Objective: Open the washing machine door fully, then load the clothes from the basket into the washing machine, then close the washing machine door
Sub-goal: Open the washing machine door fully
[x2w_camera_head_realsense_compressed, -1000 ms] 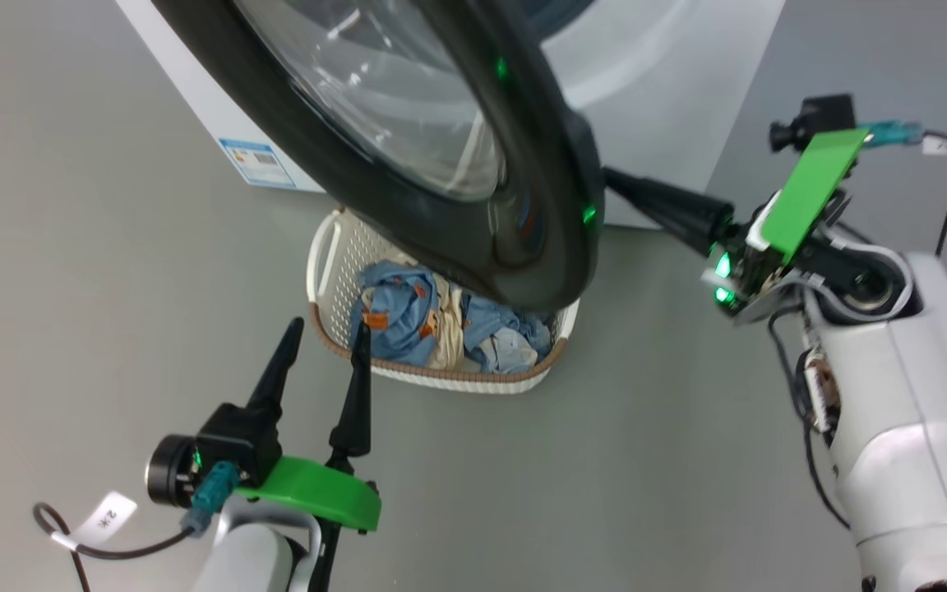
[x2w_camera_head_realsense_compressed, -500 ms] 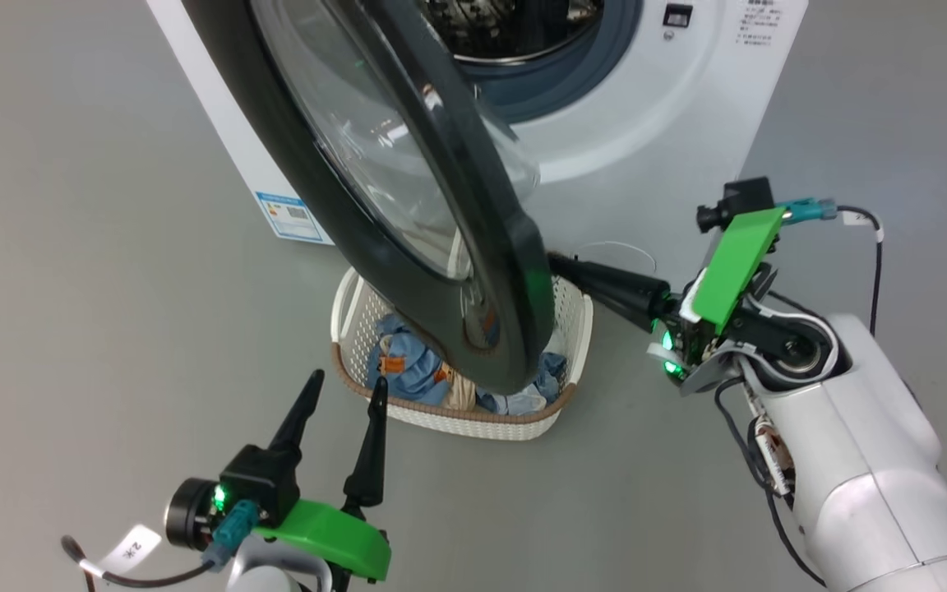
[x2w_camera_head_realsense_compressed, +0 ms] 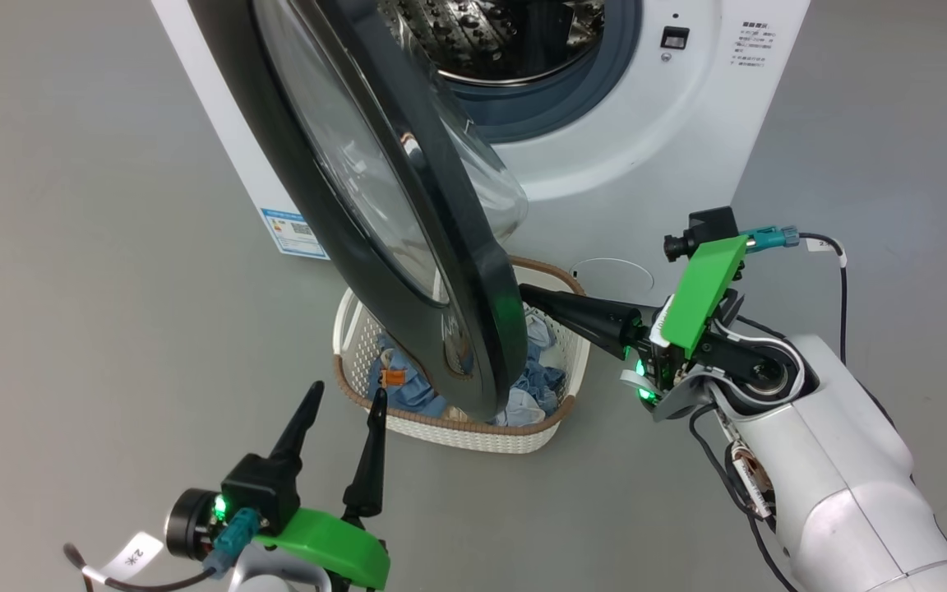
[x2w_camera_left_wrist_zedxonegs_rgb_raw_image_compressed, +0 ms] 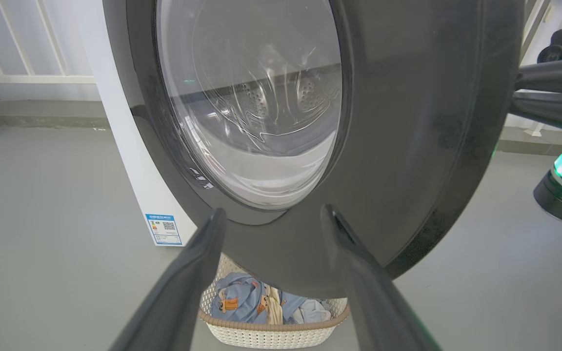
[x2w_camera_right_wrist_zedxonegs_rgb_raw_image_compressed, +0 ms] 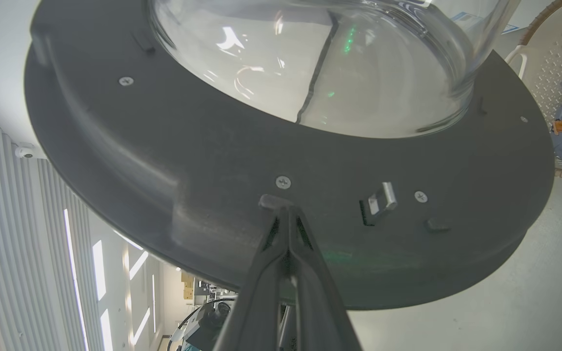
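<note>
Two right fingers (x2w_camera_head_realsense_compressed: 580, 313), pinched shut, push the washing machine door (x2w_camera_head_realsense_compressed: 486, 329) wider than a moment ago, tips on its inner face; left fingers (x2w_camera_head_realsense_compressed: 370, 452) spread wide, just near of it, in front of the basket (x2w_camera_head_realsense_compressed: 473, 440).

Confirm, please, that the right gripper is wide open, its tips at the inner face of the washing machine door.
No: the right gripper is shut, as the right wrist view shows; its tips are at the inner face of the washing machine door.
</note>
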Tool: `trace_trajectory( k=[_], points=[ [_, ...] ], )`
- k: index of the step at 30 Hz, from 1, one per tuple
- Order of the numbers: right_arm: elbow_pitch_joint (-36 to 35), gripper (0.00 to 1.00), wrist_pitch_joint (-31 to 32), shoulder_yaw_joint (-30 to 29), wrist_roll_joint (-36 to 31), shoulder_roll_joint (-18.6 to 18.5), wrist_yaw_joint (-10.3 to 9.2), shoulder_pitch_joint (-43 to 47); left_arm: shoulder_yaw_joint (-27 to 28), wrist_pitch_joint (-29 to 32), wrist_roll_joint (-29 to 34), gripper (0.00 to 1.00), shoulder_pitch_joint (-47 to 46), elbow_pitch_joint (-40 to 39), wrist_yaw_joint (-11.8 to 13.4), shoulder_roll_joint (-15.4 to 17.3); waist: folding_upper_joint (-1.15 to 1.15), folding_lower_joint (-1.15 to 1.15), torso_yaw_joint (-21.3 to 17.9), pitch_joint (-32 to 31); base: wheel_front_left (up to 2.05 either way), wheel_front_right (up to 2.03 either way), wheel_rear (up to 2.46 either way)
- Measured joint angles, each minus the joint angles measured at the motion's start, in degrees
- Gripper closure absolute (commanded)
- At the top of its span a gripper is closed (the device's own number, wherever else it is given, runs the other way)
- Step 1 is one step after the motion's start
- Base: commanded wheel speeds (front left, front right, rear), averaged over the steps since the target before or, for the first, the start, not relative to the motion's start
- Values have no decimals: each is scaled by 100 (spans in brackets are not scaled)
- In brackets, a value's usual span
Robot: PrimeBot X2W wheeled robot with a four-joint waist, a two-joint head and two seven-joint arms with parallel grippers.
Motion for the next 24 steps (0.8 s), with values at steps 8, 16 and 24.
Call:
trace_trajectory(
  k=[8, 16, 24],
  points=[
    [43, 100, -202, 53, 87, 12, 0, 2, 19, 0, 0, 0, 1, 8, 0, 0, 0, 0, -69, -13, 0, 0, 0],
    [-245, 100, -558, -304, 121, -219, 0, 175, 164, 0, 53, 0, 1, 8, 0, 1, 0, 0, -174, 0, 0, 0, 0],
    [-966, 100, -1003, -655, 103, -597, 0, 771, 285, 0, 101, 0, 1, 5, -3, 1, 0, 0, -315, 14, 0, 0, 0]
  ],
)
